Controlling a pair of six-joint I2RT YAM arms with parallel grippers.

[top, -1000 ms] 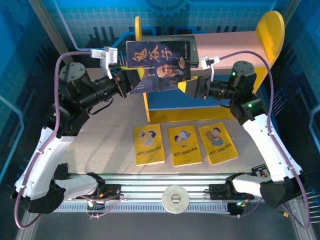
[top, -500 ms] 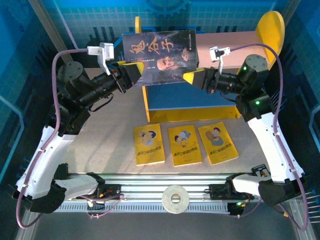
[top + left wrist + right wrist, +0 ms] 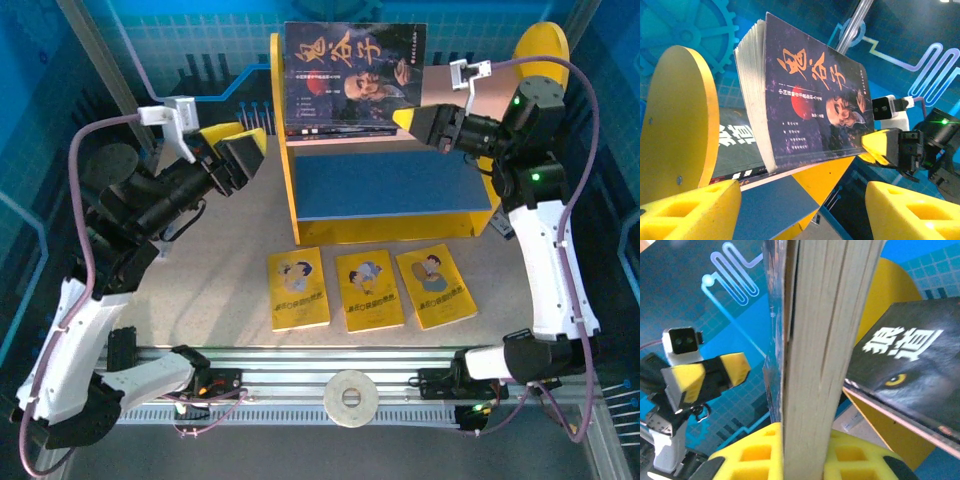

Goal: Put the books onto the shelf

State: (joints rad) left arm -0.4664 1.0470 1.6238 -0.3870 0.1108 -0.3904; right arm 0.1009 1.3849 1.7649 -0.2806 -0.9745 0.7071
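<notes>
1. The right gripper is clamped on the lower right corner of the dark book. The book is held tilted, cover up, at the top centre of the overhead view, over the upper level of the shelf. In the right wrist view the yellow pads press on both sides of its page block
2. The left gripper sits left of the shelf with its jaws spread, nothing between them, and apart from the book
3. We judge the step in hand to be setting this book down on the shelf with one arm alone. The grip is off-centre, so the book may swing. We should lower it slowly, keep it square to the shelf, and let go only once its weight rests
4. We cannot tell whether its bottom edge touches what lies below
5. On the upper level a wolf-faced book lies flat, cover up, just beneath the held one. We should lay or lean the dark book without shoving it
6. The blue lower board carries no book that we can see
7. Three yellow books lie in a row on the table at lower centre, in front of the shelf and not yet shelved
</notes>
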